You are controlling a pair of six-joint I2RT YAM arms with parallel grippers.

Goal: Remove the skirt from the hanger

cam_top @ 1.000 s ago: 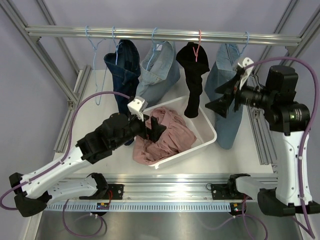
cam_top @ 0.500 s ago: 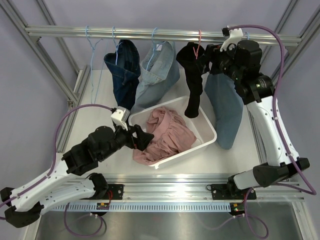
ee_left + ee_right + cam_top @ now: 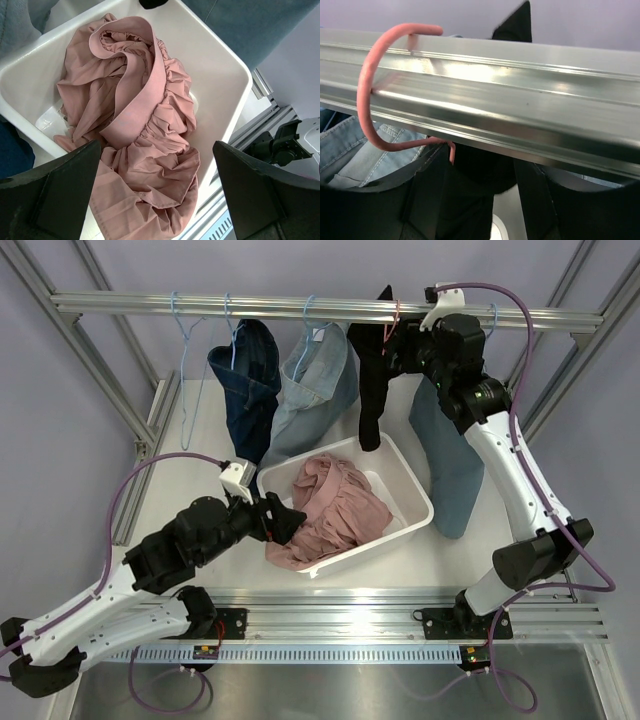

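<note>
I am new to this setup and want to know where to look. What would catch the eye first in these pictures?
The right gripper reaches up to the rail, its fingers on either side of the top of a black skirt on a pink hanger. Below, a crumpled pink garment fills the white bin, and the open left gripper hovers at the bin's left side.
</note>
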